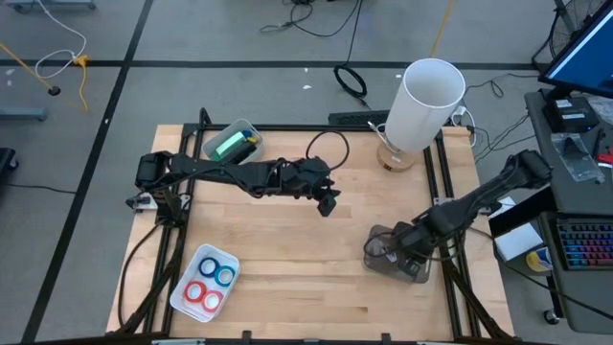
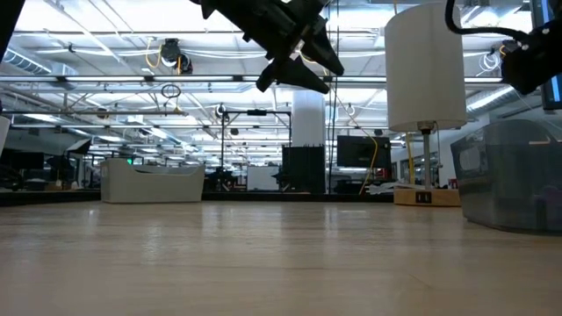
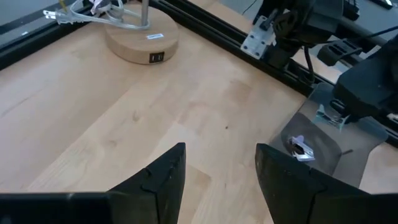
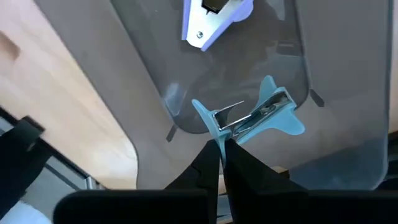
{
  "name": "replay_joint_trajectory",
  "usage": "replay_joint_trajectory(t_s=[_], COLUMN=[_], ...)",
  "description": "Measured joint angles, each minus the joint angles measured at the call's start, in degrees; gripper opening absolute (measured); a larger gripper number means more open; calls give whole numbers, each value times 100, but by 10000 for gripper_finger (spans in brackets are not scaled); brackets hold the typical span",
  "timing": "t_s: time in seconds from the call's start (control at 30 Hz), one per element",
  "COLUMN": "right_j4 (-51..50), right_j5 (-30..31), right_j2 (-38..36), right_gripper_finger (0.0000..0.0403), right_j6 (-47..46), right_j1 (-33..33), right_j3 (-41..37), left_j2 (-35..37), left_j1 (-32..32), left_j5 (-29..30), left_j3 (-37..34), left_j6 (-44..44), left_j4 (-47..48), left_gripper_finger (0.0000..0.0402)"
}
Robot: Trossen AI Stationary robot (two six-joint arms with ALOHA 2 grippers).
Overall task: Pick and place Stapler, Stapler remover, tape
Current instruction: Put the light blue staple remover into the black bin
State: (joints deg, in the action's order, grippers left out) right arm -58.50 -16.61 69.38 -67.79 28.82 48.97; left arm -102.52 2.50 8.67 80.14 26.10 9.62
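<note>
Reaching down into the clear bin point(image 1: 395, 261) near the table's point(image 1: 287, 287) near right corner, the right claw point(image 4: 222, 148) has its fingers pressed shut, the tips pinching the wing of a light blue staple remover point(image 4: 252, 117) above the bin's floor; a second, lavender staple remover point(image 4: 211, 18) lies just beyond it in the same bin. At the near left corner a white tray point(image 1: 180, 299) holds the tape point(image 1: 211, 283), two blue rolls and two red, all still in place. Farther in, over the middle of the table, the left claw point(image 1: 329, 203) hangs high above the wood with its fingers spread and nothing between them. At the far left corner a second clear container point(image 1: 251, 127) holds something green that may be the stapler point(image 1: 230, 146); I cannot tell for certain. A white lamp point(image 1: 426, 101) stands at the far right corner.

The step in hand looks like the staple remover's pick. Next, the right arm would need to lift straight up clear of the bin wall, keeping its thin pinch firm.
</note>
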Motion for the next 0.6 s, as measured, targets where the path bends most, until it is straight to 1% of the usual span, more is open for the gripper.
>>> replay_joint_trajectory(t_s=[0.17,0.37,0.5,0.6], right_j4=[23,154,648,806], right_j5=[-1,5,1,-3], right_j2=[169,303,316,320], right_gripper_finger=[14,18,39,60], right_j6=[3,100,137,99], right_j1=[0,1,2,2], right_j3=[-1,-15,-233,-362], left_j2=[0,0,0,0], left_j1=[0,0,0,0], left_j5=[-160,-162,-166,-169], left_j3=[0,0,0,0], left_j6=[-13,-26,127,151], left_j4=[-1,0,0,0], left_gripper_finger=[191,191,191,191])
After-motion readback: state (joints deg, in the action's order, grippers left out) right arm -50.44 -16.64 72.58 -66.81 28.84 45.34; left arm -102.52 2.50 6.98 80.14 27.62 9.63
